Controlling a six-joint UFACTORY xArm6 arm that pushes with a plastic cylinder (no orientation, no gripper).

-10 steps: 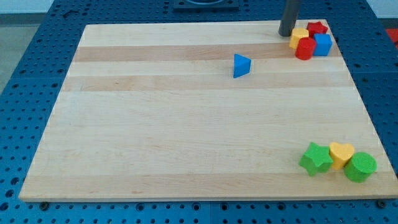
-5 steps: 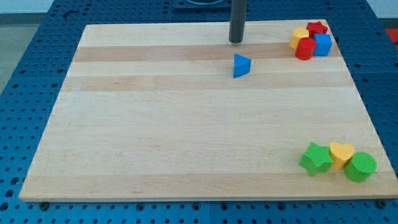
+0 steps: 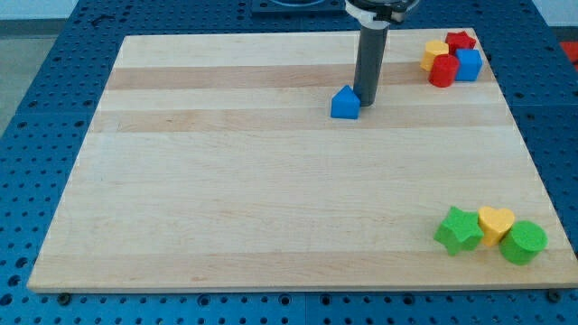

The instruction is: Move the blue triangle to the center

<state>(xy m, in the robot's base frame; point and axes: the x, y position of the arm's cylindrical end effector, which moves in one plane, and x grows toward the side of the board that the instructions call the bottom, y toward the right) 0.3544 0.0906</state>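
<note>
The blue triangle [image 3: 344,104] lies on the wooden board [image 3: 271,199], above the board's middle and a little to the view's right. My tip [image 3: 366,100] is down on the board, touching the triangle's upper right side. The dark rod rises from there to the view's top edge.
A cluster of a yellow block [image 3: 435,52], a red star [image 3: 461,41], a red block [image 3: 442,70] and a blue cube [image 3: 468,64] sits at the top right corner. A green star [image 3: 459,230], a yellow heart [image 3: 495,223] and a green cylinder [image 3: 523,241] sit at the bottom right.
My tip has moved from the top right cluster leftward, then down onto the blue triangle. The triangle has shifted slightly down-left and turned.
</note>
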